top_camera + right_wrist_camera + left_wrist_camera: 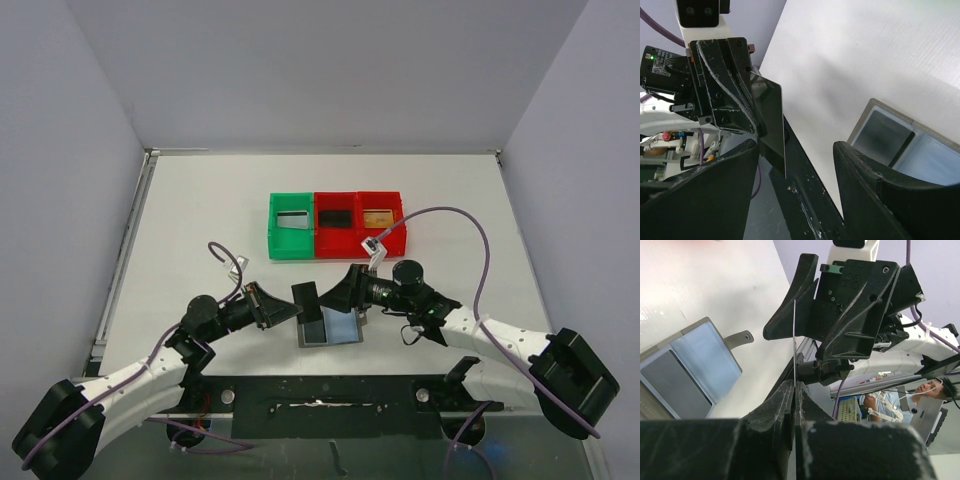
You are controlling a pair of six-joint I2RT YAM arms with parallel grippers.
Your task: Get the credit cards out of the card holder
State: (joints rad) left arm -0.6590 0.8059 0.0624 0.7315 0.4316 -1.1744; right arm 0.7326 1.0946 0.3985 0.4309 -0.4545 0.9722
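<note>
The grey card holder (345,328) lies open on the table between the arms, bluish pockets up, with a dark card (313,331) in its left pocket. My left gripper (288,305) is shut on a black credit card (306,298) and holds it flat above the holder's left edge. The left wrist view shows this card edge-on (794,335) between the shut fingers (785,400). My right gripper (332,296) is open, just right of the card, jaws apart and empty. In the right wrist view the black card (771,120) is before the open fingers (865,180), and the holder (905,145) lies lower right.
Three bins stand in a row behind the holder: a green one (272,226) with a silvery card, a red one (337,245) with a black card, a red one (400,222) with a tan card. A dark mount bar (320,405) runs along the near edge.
</note>
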